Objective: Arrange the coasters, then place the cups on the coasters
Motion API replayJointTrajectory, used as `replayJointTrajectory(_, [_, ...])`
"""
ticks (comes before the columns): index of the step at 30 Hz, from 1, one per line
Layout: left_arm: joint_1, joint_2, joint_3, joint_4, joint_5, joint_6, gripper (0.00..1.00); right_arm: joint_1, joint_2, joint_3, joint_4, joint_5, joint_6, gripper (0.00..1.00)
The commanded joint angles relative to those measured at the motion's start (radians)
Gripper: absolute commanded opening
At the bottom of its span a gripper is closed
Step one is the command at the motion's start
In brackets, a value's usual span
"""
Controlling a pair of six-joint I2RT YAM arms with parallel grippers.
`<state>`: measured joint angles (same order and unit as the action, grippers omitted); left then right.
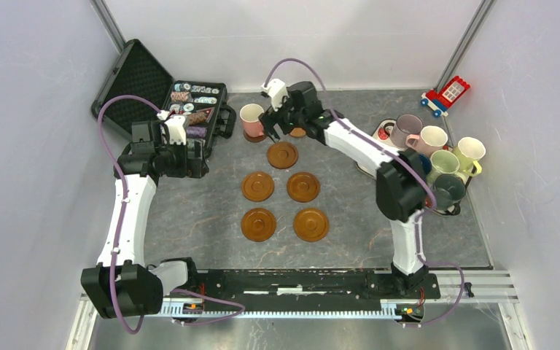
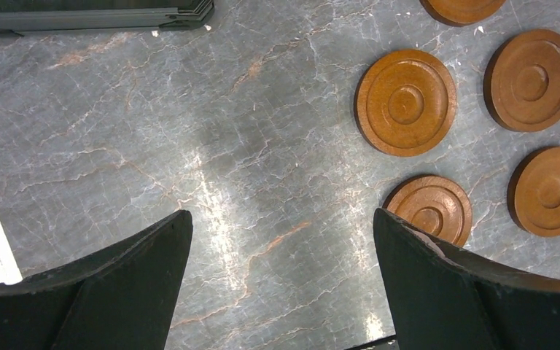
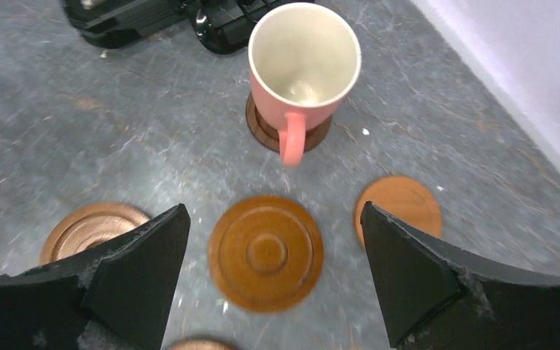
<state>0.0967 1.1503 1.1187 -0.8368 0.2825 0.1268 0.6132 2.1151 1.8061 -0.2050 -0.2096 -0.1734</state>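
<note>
A: Top camera sits above the near edge, looking down over the whole tabletop.
B: Left wrist looks straight down, close; right wrist tilts toward the far edge. All share the coasters.

The table had a dark grey, marble-veined top. Plain pale walls enclosed it at the back, left and right, with metal posts in the far corners. A soft patch of reflected light lay on the table. An open black case stood far left.
</note>
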Motion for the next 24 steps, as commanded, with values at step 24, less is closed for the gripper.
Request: replayJointTrajectory(24, [0.005,0.016,0.041,0.009,0.17,0.049,1.0,-0.459,-1.027,-0.929,-0.415,0.345,0.365,0.86])
